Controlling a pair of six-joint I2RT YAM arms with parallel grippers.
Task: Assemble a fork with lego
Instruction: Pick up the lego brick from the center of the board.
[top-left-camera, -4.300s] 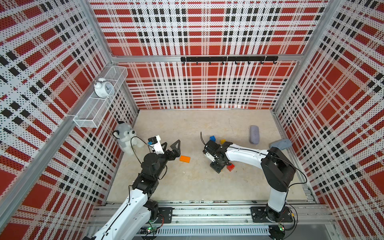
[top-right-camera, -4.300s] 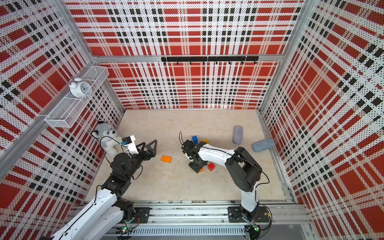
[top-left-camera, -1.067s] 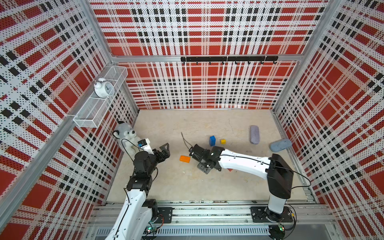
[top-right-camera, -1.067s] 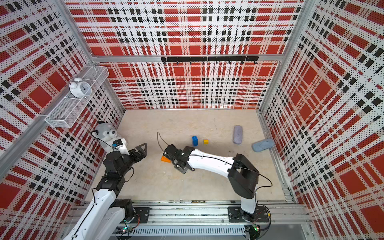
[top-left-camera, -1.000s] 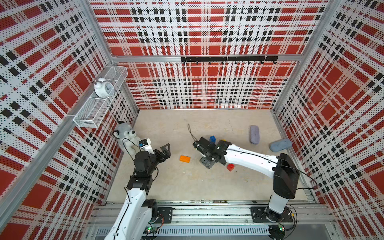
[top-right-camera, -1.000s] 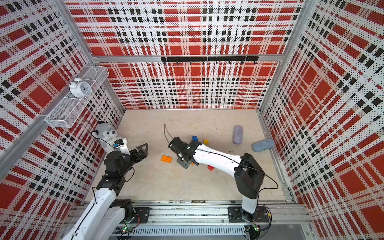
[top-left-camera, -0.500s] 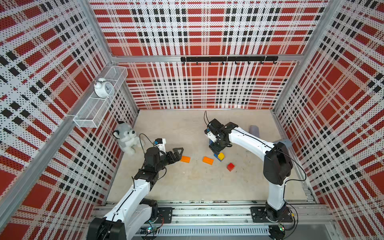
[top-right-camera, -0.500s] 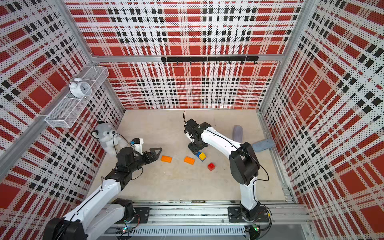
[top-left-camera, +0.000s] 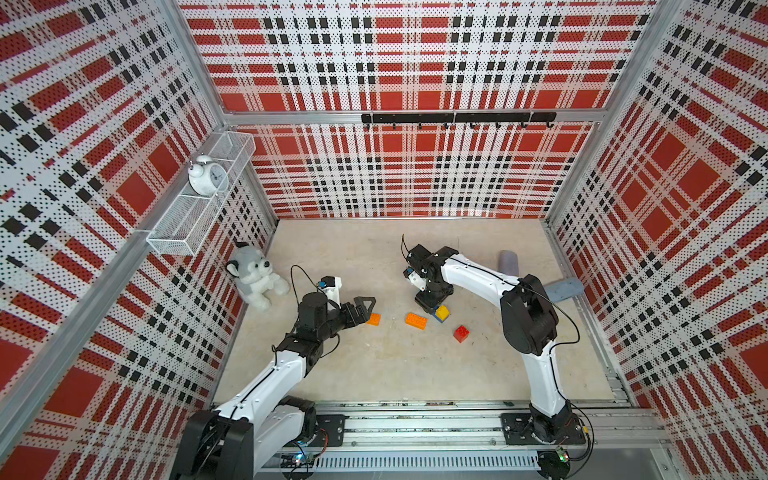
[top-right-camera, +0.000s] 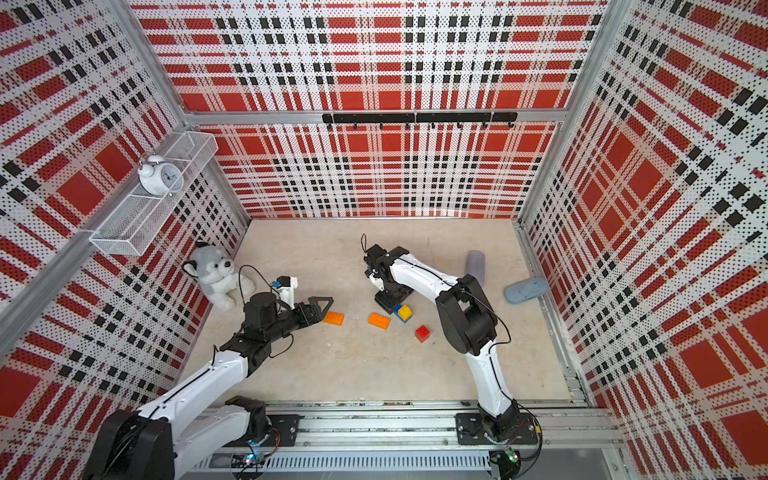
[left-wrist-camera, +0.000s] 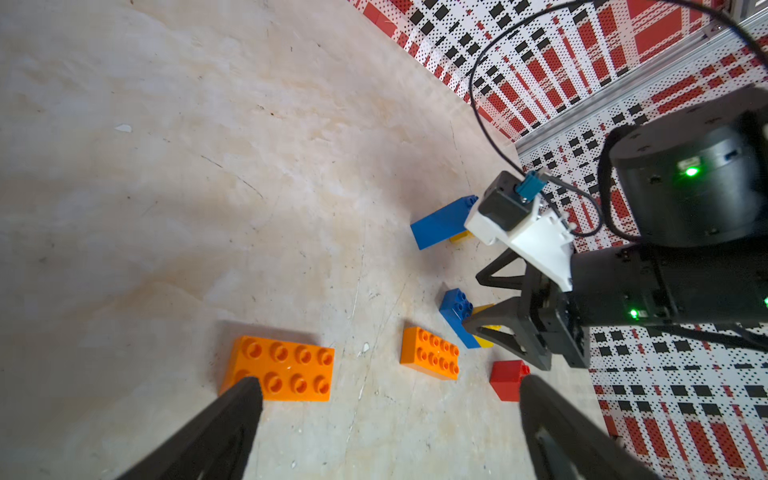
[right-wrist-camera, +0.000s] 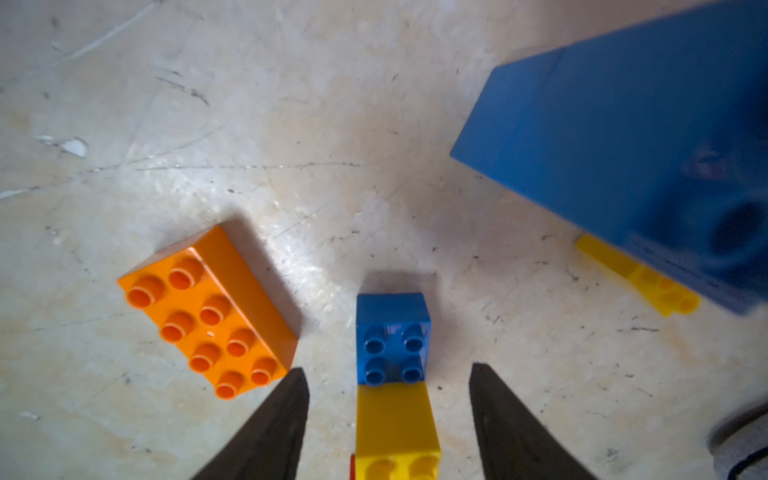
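Note:
The lego lies loose on the floor, and no assembled fork shows. My left gripper (top-left-camera: 367, 308) (left-wrist-camera: 388, 388) is open, with one orange brick (top-left-camera: 373, 318) (left-wrist-camera: 282, 368) just past one fingertip. A second orange brick (top-left-camera: 416, 321) (right-wrist-camera: 208, 311) lies further right. My right gripper (top-left-camera: 428, 303) (right-wrist-camera: 388, 372) points down, open. Its jaws stand either side of a joined small blue brick (right-wrist-camera: 392, 336) and yellow brick (right-wrist-camera: 397, 424) without touching them. A red brick (top-left-camera: 461, 333) sits nearby. A long blue brick (left-wrist-camera: 442, 222) leans over another yellow brick (right-wrist-camera: 640, 274).
A plush husky (top-left-camera: 255, 278) sits against the left wall. Two grey objects (top-left-camera: 509, 262) (top-left-camera: 563, 286) lie at the back right. A wire shelf with an alarm clock (top-left-camera: 207, 176) hangs on the left wall. The arms' rail (top-left-camera: 415, 419) runs along the front.
My right gripper has swung from the middle to above the blue and yellow pair, leaving a second orange brick in sight, and its jaws have widened. My left arm has stretched toward the nearer orange brick.

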